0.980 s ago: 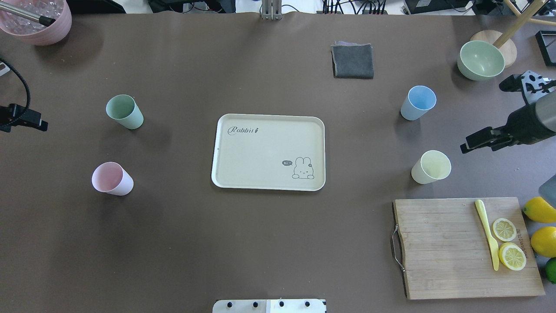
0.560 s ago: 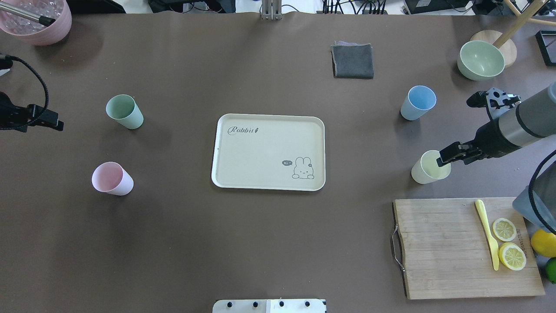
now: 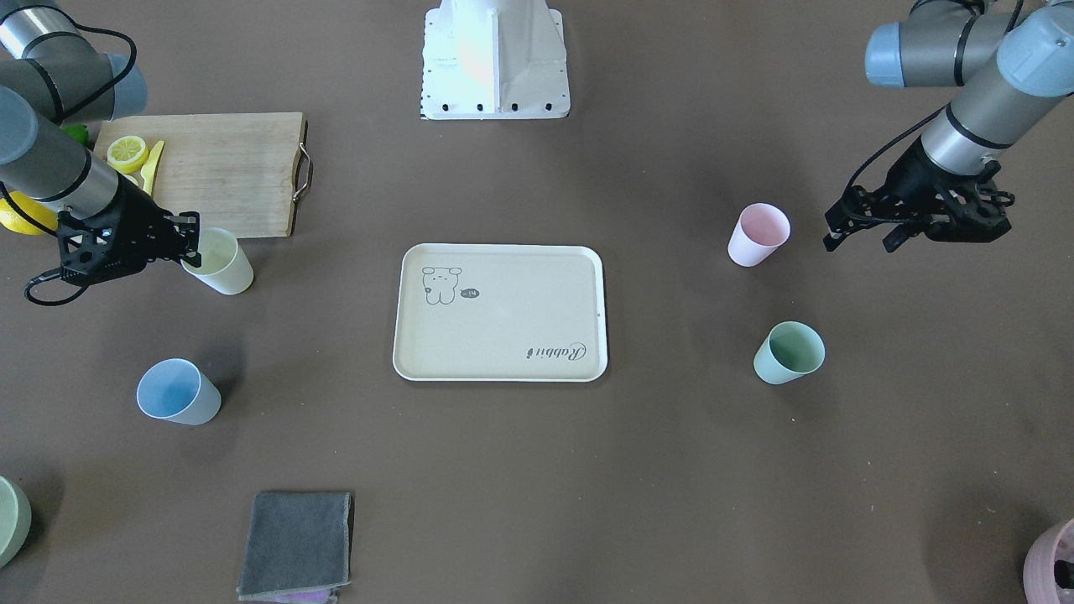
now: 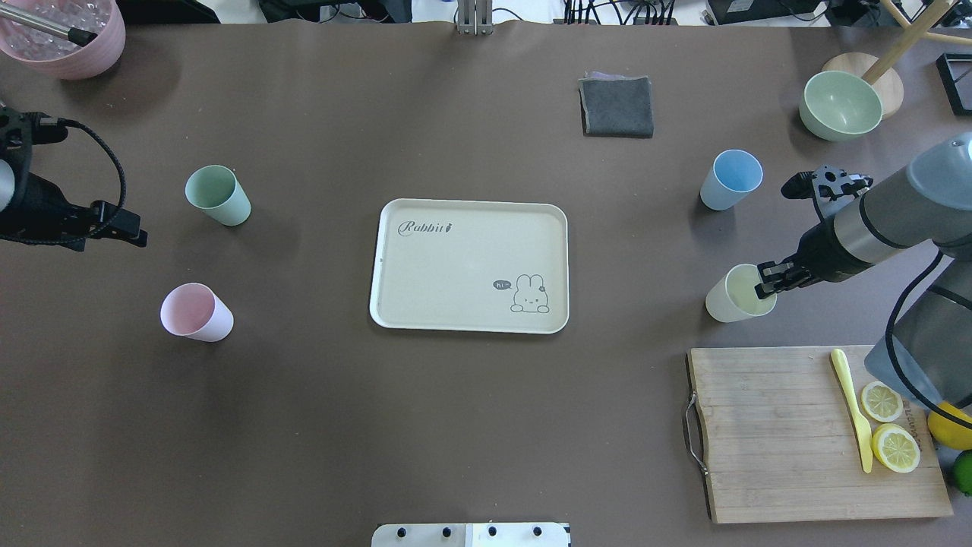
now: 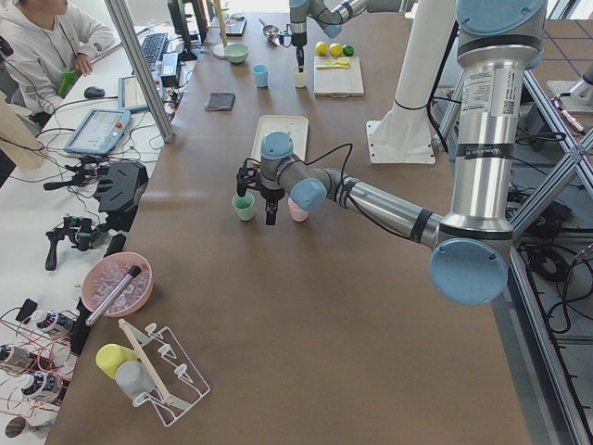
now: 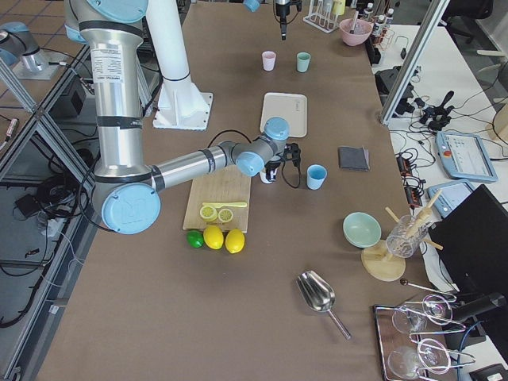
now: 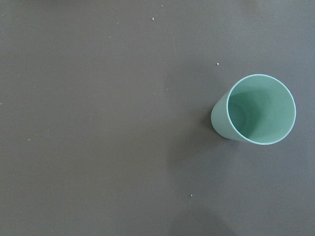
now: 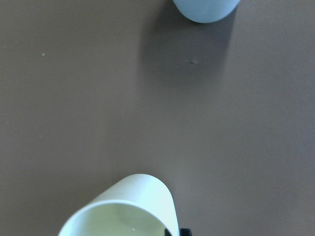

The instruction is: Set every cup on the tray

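Observation:
The cream tray [image 4: 456, 266] [image 3: 503, 319] lies mid-table with nothing on it. The yellow cup [image 4: 730, 298] [image 3: 221, 267] [image 8: 128, 206] stands right of it. My right gripper [image 4: 765, 287] [image 3: 190, 242] is at this cup's rim, one finger outside the wall, and looks shut on it. The blue cup [image 4: 730, 179] [image 3: 178, 392] stands farther back. The green cup [image 4: 218, 195] [image 7: 256, 110] and the pink cup [image 4: 195, 312] [image 3: 758, 235] stand left of the tray. My left gripper [image 4: 125, 226] [image 3: 858, 243] is open and empty, left of both cups.
A wooden cutting board [image 4: 767, 433] with lemon slices and a yellow knife lies at the front right, whole lemons beside it. A grey cloth [image 4: 616, 106], a pale green bowl [image 4: 840, 105] and a ribbed pink pot [image 4: 64, 38] stand along the far side.
My right gripper has moved left and down onto the yellow cup's rim, and the cup has shifted slightly left. My left gripper has moved right, toward the green and pink cups.

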Controlling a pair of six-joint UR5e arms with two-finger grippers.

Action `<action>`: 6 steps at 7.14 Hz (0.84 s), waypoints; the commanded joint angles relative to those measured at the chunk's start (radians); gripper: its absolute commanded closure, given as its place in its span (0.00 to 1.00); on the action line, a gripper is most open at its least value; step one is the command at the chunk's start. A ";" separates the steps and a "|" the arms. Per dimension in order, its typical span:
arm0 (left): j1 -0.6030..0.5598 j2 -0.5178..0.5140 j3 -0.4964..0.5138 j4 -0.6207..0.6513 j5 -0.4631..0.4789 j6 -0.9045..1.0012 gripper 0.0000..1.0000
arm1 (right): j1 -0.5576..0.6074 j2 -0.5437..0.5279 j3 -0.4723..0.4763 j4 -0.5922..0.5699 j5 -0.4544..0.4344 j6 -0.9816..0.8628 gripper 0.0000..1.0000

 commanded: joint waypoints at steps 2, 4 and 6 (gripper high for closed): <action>0.151 0.009 -0.002 -0.002 0.045 -0.010 0.13 | -0.002 0.118 0.000 -0.083 0.010 0.003 1.00; 0.182 0.012 0.000 0.003 0.047 -0.014 0.80 | 0.009 0.152 0.000 -0.122 0.008 0.003 1.00; 0.186 -0.006 0.017 0.008 0.039 -0.002 1.00 | 0.016 0.211 -0.003 -0.163 0.004 0.010 1.00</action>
